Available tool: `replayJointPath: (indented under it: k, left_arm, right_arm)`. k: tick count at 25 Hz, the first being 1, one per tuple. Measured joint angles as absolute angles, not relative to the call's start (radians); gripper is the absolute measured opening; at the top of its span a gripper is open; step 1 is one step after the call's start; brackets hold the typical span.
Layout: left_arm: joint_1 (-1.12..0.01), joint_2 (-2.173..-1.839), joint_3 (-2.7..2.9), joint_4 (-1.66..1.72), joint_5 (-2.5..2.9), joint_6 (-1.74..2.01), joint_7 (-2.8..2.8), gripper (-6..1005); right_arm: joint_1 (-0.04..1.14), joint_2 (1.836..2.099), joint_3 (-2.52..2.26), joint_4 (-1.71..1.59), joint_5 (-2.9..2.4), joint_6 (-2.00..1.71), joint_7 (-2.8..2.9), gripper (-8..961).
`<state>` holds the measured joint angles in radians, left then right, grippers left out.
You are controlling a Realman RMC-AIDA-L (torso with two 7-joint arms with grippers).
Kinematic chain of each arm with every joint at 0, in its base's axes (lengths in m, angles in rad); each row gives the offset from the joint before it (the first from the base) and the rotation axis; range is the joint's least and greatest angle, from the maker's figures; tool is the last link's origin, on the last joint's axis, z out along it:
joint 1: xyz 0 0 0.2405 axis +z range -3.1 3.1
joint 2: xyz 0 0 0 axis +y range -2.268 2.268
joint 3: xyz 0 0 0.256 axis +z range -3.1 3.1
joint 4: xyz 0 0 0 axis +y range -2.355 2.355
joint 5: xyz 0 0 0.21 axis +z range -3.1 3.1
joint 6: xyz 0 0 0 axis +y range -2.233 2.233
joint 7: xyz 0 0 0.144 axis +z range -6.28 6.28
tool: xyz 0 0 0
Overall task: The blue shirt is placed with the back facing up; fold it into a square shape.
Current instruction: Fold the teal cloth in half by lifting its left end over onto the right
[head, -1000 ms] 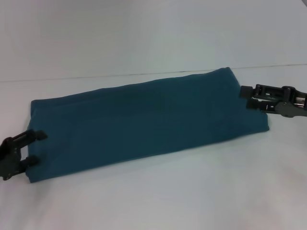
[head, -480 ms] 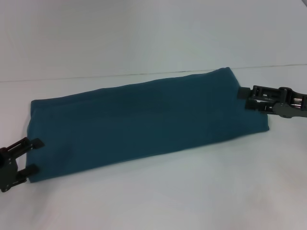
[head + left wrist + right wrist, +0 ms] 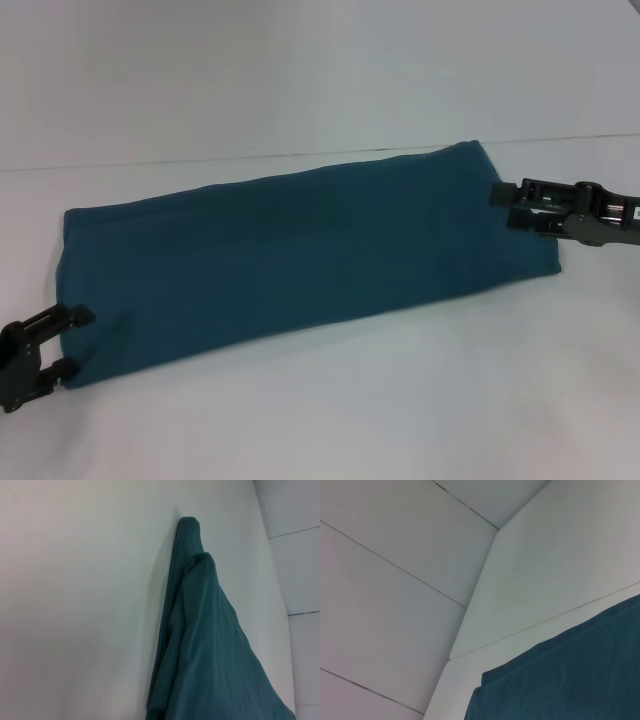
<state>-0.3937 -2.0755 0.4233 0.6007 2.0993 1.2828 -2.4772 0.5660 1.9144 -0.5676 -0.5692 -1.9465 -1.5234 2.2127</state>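
Left gripper is seen at the near left corner of the blue shirt, fingers spread apart with the shirt's edge just between them, nothing pinched. Right gripper is placed against the shirt's right end, fingers spread apart, not gripping the cloth. Shirt is laid folded into a long band on the white table, plain side up.

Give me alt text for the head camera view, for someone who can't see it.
A blue shirt, folded into a long narrow band, lies slantwise across a white table. The left gripper sits at the band's near left corner with fingers open, and the right gripper reaches in at the far right end.
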Motion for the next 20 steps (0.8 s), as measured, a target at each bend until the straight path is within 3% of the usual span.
replayJointPath:
  k: [8,12,20]
  left_arm:
    - [-0.388,-2.078,0.398,0.697,2.061,1.353,-2.484,889]
    - [-0.435,-2.062,0.400,0.687,2.053,1.304,-2.522,889]
    - [-0.524,-2.060,0.443,0.595,2.066,1.090,-2.513,889]
  right_arm:
    - [0.569,1.914,-0.568,-0.569,-1.947,-1.517,2.213,882]
    - [0.569,1.919,-0.568,-0.569,-1.947,-1.508,2.206,882]
    - [0.568,1.920,-0.572,-0.569,-1.947,-1.490,2.203,883]
